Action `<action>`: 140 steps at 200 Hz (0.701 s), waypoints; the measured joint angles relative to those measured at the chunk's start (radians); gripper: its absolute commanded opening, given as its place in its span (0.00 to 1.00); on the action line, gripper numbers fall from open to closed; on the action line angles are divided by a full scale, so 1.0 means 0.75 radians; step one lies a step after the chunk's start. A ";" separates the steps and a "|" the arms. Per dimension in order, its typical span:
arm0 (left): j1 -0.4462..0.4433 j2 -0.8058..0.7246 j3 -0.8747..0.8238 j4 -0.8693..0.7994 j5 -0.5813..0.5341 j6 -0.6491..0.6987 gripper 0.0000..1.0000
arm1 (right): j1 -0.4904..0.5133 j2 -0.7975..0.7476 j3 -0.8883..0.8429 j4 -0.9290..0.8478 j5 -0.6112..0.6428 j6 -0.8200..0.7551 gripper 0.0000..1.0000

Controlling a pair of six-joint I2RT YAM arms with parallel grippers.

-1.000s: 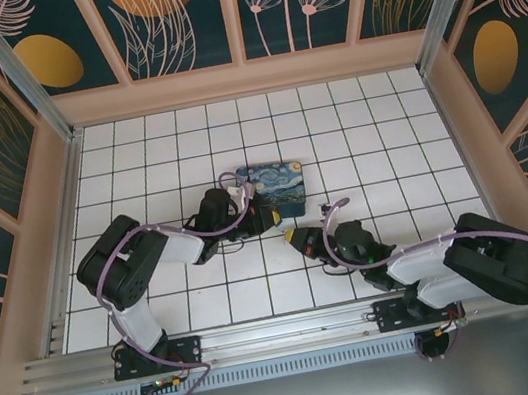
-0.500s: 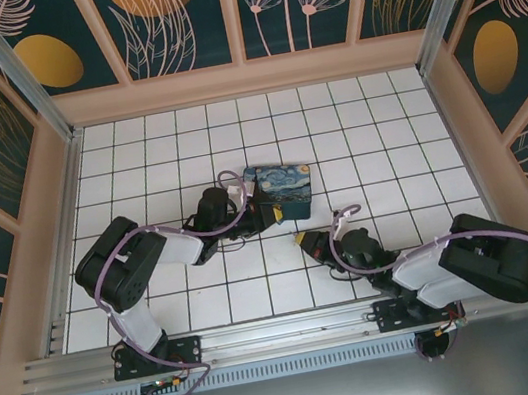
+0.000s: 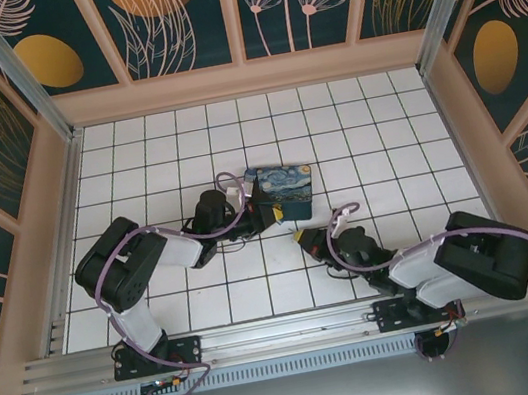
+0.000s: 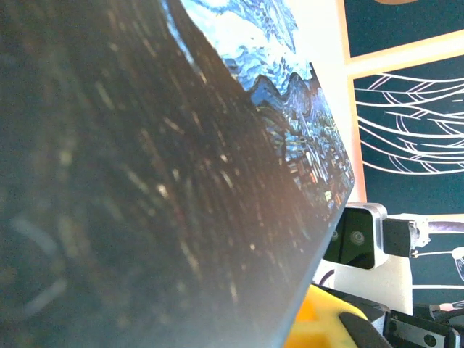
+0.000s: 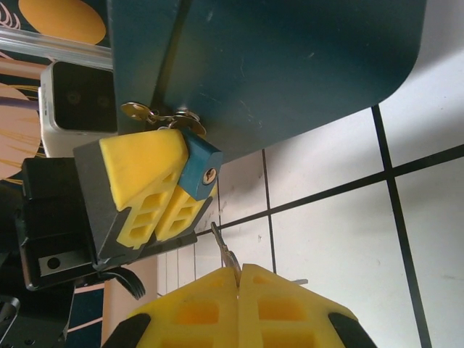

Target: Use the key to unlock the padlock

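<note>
Two pincers meet beside the Starry Night box (image 3: pixel 282 184) on the tiled tabletop (image 3: pixel 136 158).
Left pincer (image 5: pixel 174 190) clamps the padlock (image 5: pixel 197 163) against the box; right pincer (image 5: pixel 238 274), arm stretched low, grips the key (image 5: pixel 225 246), its tip just short of the padlock.

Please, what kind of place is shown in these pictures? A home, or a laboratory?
Probably a laboratory robot cell, not a home: the left arm and right arm are bolted to a metal rail, and printed wall panels box in a white gridded floor.
</note>
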 measured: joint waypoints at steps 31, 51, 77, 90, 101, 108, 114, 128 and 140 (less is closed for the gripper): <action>0.000 0.000 -0.007 0.011 0.004 -0.009 0.00 | 0.000 0.093 0.013 0.036 -0.001 0.011 0.00; 0.000 0.000 -0.011 0.012 0.005 -0.009 0.00 | 0.000 0.146 0.015 0.070 -0.001 0.025 0.00; 0.000 0.000 -0.013 0.012 0.006 -0.009 0.00 | -0.002 0.190 0.025 0.104 -0.001 0.036 0.00; 0.000 0.000 -0.013 0.012 0.008 -0.008 0.00 | -0.005 0.200 0.033 0.114 -0.002 0.038 0.00; 0.000 0.000 -0.013 0.012 0.008 -0.008 0.00 | -0.011 0.201 0.040 0.124 -0.006 0.038 0.00; 0.000 0.000 -0.013 0.012 0.008 -0.008 0.00 | -0.015 0.201 0.043 0.128 -0.006 0.038 0.00; 0.000 0.000 -0.013 0.012 0.008 -0.008 0.00 | -0.020 0.201 0.048 0.130 -0.007 0.038 0.00; 0.000 0.000 -0.013 0.012 0.008 -0.008 0.00 | -0.032 0.201 0.061 0.130 -0.008 0.038 0.00; 0.000 0.000 -0.013 0.012 0.008 -0.008 0.00 | -0.040 0.201 0.072 0.130 -0.013 0.037 0.00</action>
